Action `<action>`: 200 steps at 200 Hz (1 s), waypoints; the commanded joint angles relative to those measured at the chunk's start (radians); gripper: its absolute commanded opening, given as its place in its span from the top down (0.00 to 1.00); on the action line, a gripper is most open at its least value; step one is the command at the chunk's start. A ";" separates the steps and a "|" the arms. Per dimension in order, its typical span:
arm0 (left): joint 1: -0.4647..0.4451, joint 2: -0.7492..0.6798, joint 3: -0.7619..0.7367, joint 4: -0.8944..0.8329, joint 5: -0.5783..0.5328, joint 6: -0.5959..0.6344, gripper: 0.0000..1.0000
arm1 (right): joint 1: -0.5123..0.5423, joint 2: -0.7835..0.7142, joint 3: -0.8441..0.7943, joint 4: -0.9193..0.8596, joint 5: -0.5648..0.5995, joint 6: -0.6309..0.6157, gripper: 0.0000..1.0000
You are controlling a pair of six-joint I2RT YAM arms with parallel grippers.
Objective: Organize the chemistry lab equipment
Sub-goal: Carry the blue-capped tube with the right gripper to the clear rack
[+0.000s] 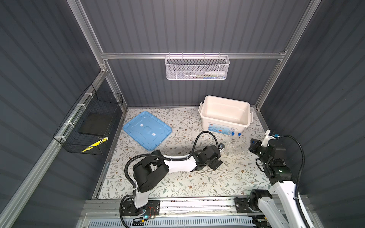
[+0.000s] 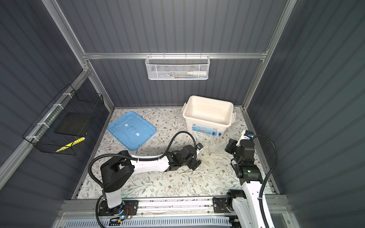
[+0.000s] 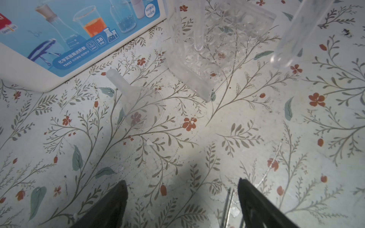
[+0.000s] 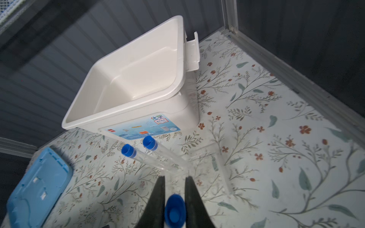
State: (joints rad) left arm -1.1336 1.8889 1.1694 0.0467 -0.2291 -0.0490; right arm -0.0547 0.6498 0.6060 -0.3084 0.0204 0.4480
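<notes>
Tubes first: two racked tubes [image 4: 128,150], blue caps up, stand in the clear rack [image 1: 235,147], which sits on the table [image 1: 197,185] just in front of the open box [image 1: 223,126]. Third tube [image 4: 174,212] is pinched near its cap by the right end effector [image 4: 175,177], jaws closed on it. In the left wrist view its rounded lower end hangs beside the rack, not in any hole, and looks clear of the table. Left end effector [image 3: 181,181] is low over the table, jaws wide apart and holding nothing. Tweezers [image 3: 229,205] lie flat just beside one of its fingers. Clear funnel [image 3: 138,102] lies on its side near the box and rack. Lid [image 1: 147,130] lies flat, well apart from all this. Mortar, pestle and dish not made out in any view. Judgement: the step in hand is racking the third tube. Next move calls for bringing it upright over a free hole, lowering it straight, and letting go only once it is seated. The rack looks light, so a skewed entry could shove it or knock its neighbours. Tweezers look next for the left arm; thin and flat, they need fingers set low astride them.
</notes>
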 commanded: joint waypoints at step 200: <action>-0.011 -0.023 -0.021 -0.007 -0.064 -0.032 0.01 | 0.118 0.285 -0.127 0.649 0.257 -0.352 0.82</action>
State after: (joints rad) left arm -1.1339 1.8889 1.1645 0.0463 -0.2745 -0.0639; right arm 0.0544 0.9115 0.4843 0.2623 0.2600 0.1242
